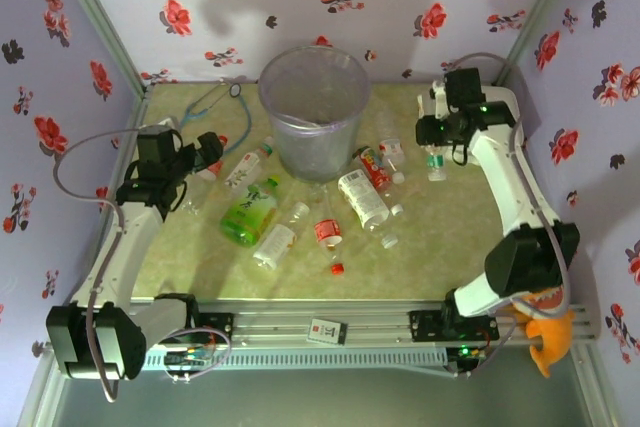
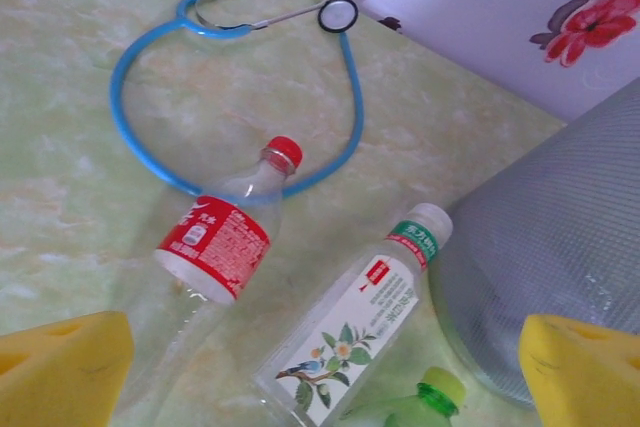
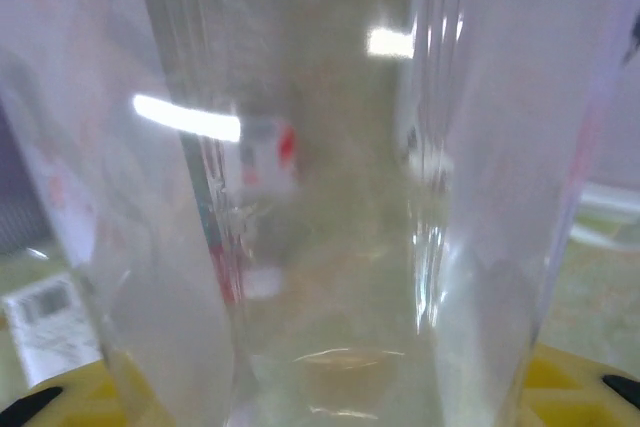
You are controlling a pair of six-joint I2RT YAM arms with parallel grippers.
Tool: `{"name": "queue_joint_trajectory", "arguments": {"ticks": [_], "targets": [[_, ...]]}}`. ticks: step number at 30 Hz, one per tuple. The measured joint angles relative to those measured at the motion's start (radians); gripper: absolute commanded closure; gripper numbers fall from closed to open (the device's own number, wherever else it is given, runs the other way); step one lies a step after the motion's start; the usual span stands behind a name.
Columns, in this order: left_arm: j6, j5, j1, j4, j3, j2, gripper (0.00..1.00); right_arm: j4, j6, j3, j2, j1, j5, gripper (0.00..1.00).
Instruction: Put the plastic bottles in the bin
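Right claw [image 1: 436, 145] is drawn narrow round a clear bottle [image 1: 436, 163]. In the wrist view the bottle's wall spans from one yellow pad to the other, so it reads as gripped, though I can't judge how firmly. The bottle's long axis stands roughly upright over the far right of the counter [image 1: 455, 237]; I can't tell which end is up or whether it has lifted clear. The relation that matters: the bin [image 1: 315, 147] lies to this claw's left, near but apart, and its rim stands well above the loose bottles round its foot. The bottle will likely need to go up and leftward over the rim before release. Left claw [image 2: 320, 375] is wide and holds nothing. It hovers over a red-label bottle [image 2: 215, 247] and a white-label bottle [image 2: 350, 337], which lie side by side, caps pointing away, just beside the bin's left side. That arm is the nearer one for those two.
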Motion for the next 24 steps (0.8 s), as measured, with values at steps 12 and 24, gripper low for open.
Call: {"name": "queue_joint_trajectory", "arguments": {"ticks": [12,24], "targets": [[-0.029,0.019,-0.093,0.022,0.0,0.038,0.0,0.558,0.142,0.031,-0.008,0.121,-0.118,0.56],[-0.044,0.026,-0.166,0.037,0.0,0.079,0.0,0.694,0.17,0.286,0.135,0.279,-0.133,0.57]]}}
